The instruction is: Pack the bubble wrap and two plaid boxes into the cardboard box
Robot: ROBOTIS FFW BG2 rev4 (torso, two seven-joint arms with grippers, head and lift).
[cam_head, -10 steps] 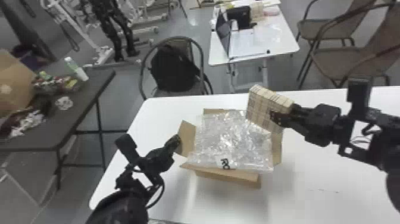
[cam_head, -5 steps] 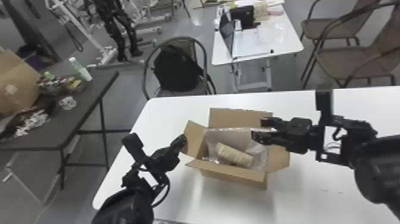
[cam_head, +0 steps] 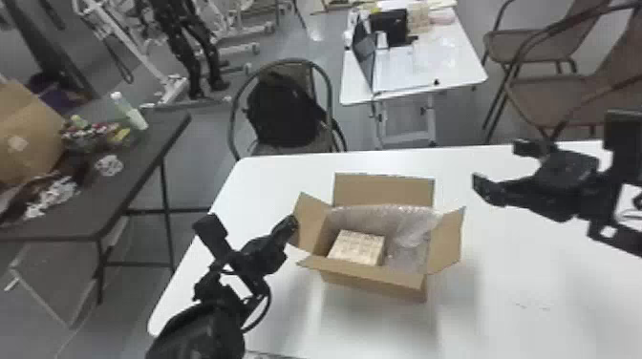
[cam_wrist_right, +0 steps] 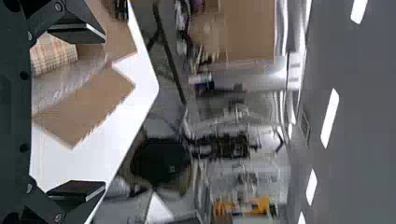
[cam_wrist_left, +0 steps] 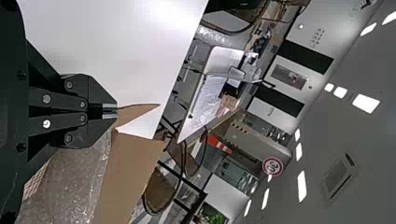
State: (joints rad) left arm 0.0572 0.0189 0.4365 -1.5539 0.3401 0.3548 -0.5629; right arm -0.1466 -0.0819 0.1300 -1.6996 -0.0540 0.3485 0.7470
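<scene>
On the white table stands the open cardboard box [cam_head: 372, 284], its flaps spread outward. One plaid box [cam_head: 357, 246] lies inside at the left, with bubble wrap [cam_head: 408, 248] beside it and along the back wall. At the left flap is my left gripper [cam_head: 290, 225]; in the left wrist view this left gripper [cam_wrist_left: 116, 111] has its fingers together at a corner of brown flap, and whether they pinch it I cannot tell. My right gripper [cam_head: 499, 166] hangs to the right of the box, open. In the right wrist view, nothing is between the right gripper's [cam_wrist_right: 88, 111] spread fingers.
A dark table [cam_head: 138, 191] with a large carton [cam_head: 24, 133] and loose items stands at the left. Behind the white table [cam_head: 535, 248] are a chair with a black backpack [cam_head: 282, 112], a smaller white table [cam_head: 406, 71] and brown chairs at the right.
The plaid box went from my right gripper down into the cardboard box and now sits at its left. The bubble wrap sank inside. My right gripper moved off to the right; the left stayed.
</scene>
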